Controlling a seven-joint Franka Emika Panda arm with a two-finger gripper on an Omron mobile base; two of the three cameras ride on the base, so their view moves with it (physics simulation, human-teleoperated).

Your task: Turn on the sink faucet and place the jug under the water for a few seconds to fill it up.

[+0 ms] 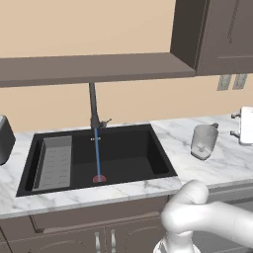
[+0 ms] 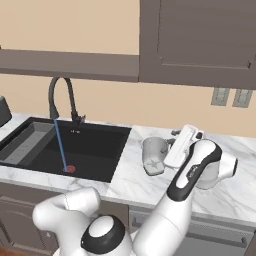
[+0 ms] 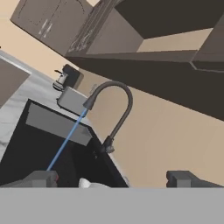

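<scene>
My gripper (image 3: 113,178) is spread wide and empty, with the jug (image 1: 204,141) upright on the counter (image 1: 148,188) right of the sink (image 1: 126,153), its top just between my fingertips (image 3: 40,178). I should settle squarely around its body and close gently, since it looks light and tippy. Beyond, water (image 1: 97,154) runs from the faucet (image 1: 93,106) to the drain; the basin wall stands between.

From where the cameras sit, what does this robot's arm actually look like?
The arm is glossy white, built of rounded tube-like segments with dark grey-black bands at the joints. Its gripper ends in two small, blocky dark grey fingertips. No cables are visible.
</scene>
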